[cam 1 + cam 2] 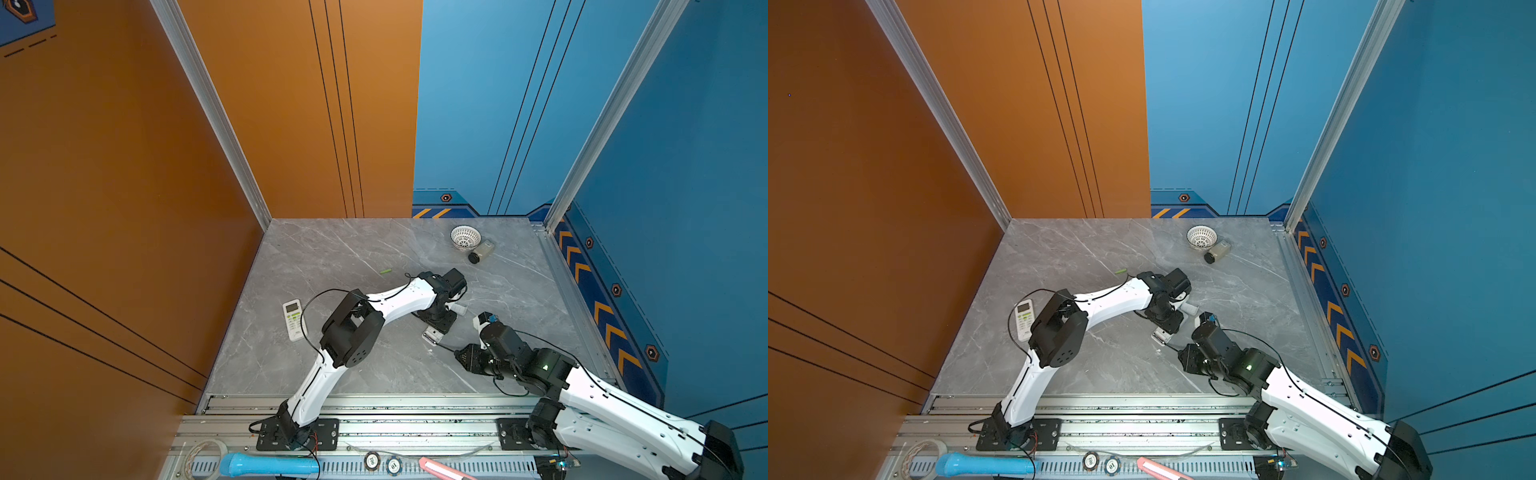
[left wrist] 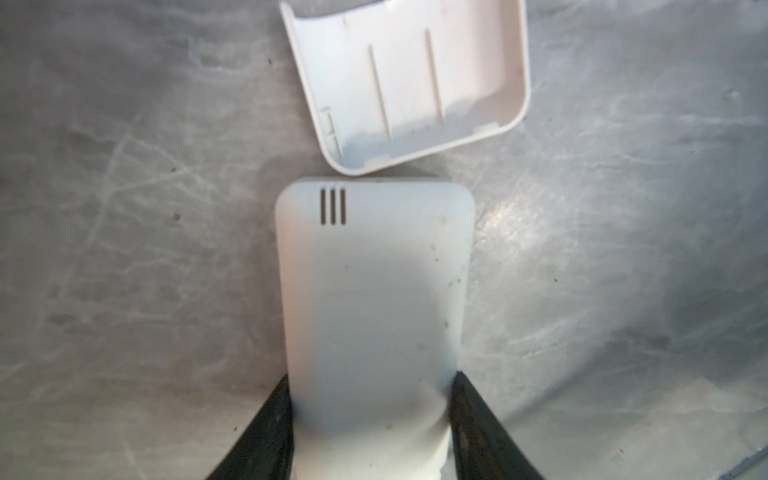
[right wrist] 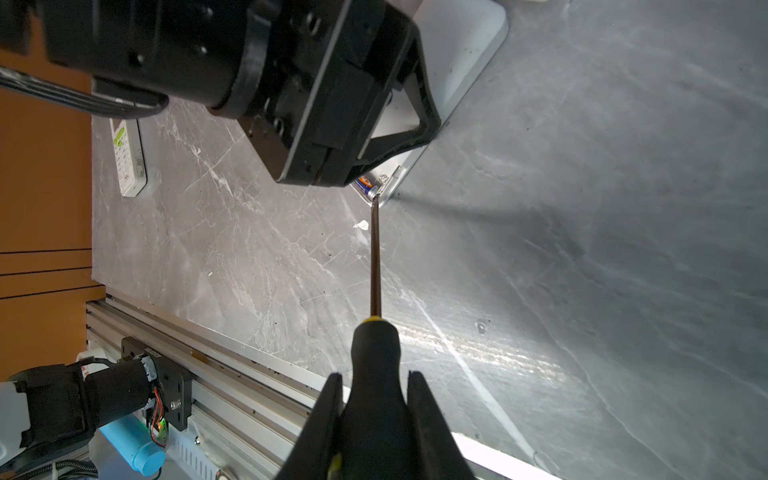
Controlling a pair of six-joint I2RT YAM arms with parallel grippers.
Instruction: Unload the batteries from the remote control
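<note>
Clenched on the black-and-yellow-handled screwdriver, the right gripper has the tip straight ahead, touching the end of the bluish cylindrical battery seated in the white plastic remote that the left gripper clamps.

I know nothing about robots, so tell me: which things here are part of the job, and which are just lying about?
In the job: remote in left gripper; screwdriver in right gripper; battery at its tip; loose green battery; removed cover.
Lying about: white basket; small bottle.
</note>
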